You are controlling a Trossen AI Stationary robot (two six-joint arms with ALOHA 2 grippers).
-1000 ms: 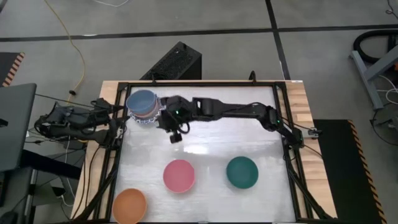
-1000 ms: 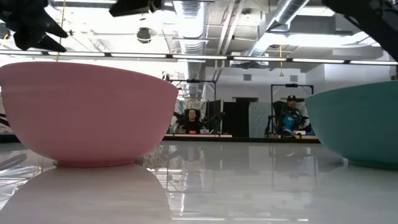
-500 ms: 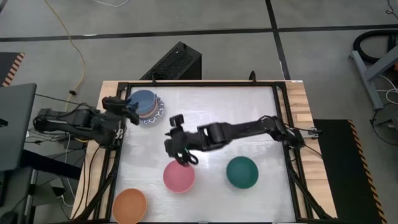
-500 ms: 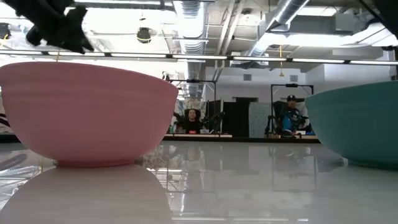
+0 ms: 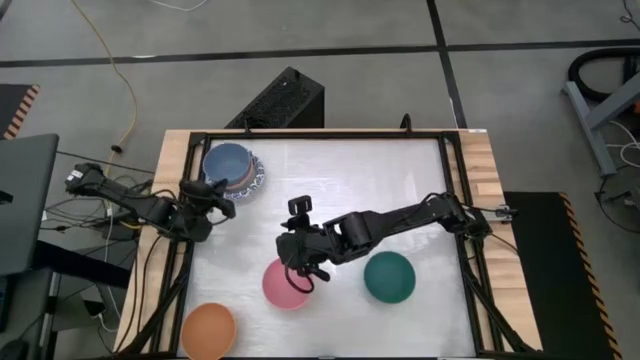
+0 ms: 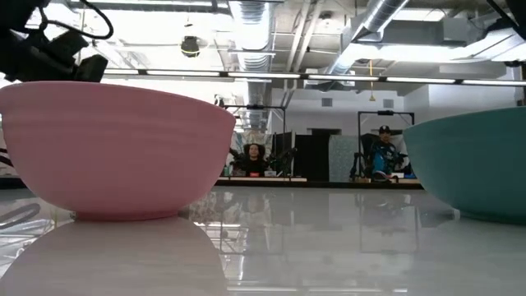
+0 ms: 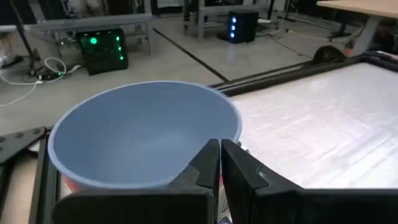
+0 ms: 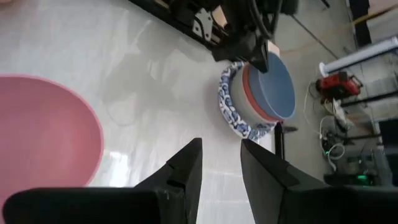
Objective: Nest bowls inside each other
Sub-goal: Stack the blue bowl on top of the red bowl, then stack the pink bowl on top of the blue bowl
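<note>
At the far left of the table, several bowls sit nested in a stack, a blue one on top and a blue-patterned white one at the bottom. A pink bowl, a green bowl and an orange bowl stand singly along the near side. My left gripper is shut, low, close beside the stack's left-near side. My right gripper hovers open over the pink bowl's far rim with nothing between its fingers. My left gripper's shut fingertips stand right in front of the blue bowl's wall; I cannot tell whether they touch it.
A black frame runs round the white table top. Bare table lies between the stack and the three single bowls. People sit at desks in the room behind the table.
My right gripper has left the stack and swung toward the table's near edge, ending above the pink bowl's far rim. My left gripper has sunk beside the stack. No bowl has moved.
</note>
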